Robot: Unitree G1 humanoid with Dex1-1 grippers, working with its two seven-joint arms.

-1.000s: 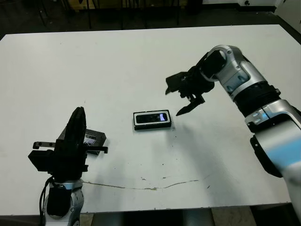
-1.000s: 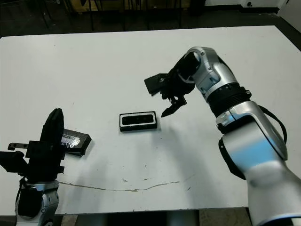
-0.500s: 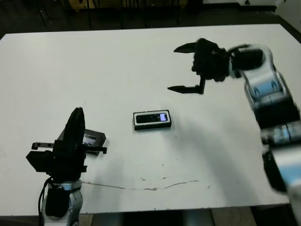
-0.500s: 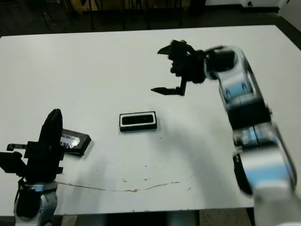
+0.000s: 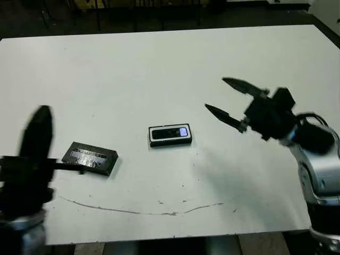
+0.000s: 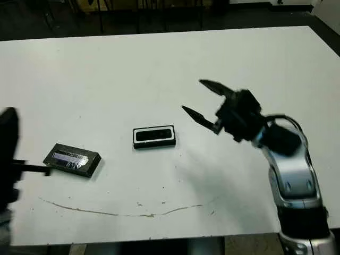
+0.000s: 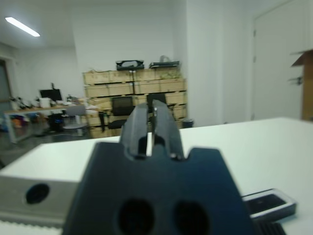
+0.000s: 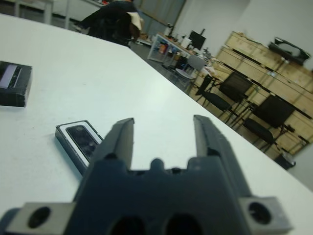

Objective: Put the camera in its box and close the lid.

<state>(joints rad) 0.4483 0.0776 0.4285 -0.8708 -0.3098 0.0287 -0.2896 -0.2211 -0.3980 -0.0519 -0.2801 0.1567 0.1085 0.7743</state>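
A lab-like workroom: stacked wooden crates point(image 7: 142, 81), office chairs point(image 8: 266, 113) (several), monitors point(image 7: 49, 93), white walls.

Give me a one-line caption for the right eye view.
Camera in box, lid lying apart, open right gripper hovering nearby.

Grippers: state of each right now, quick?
Left gripper: fingers close together, nothing between them.
Right gripper: open, empty, off to the side of the box.
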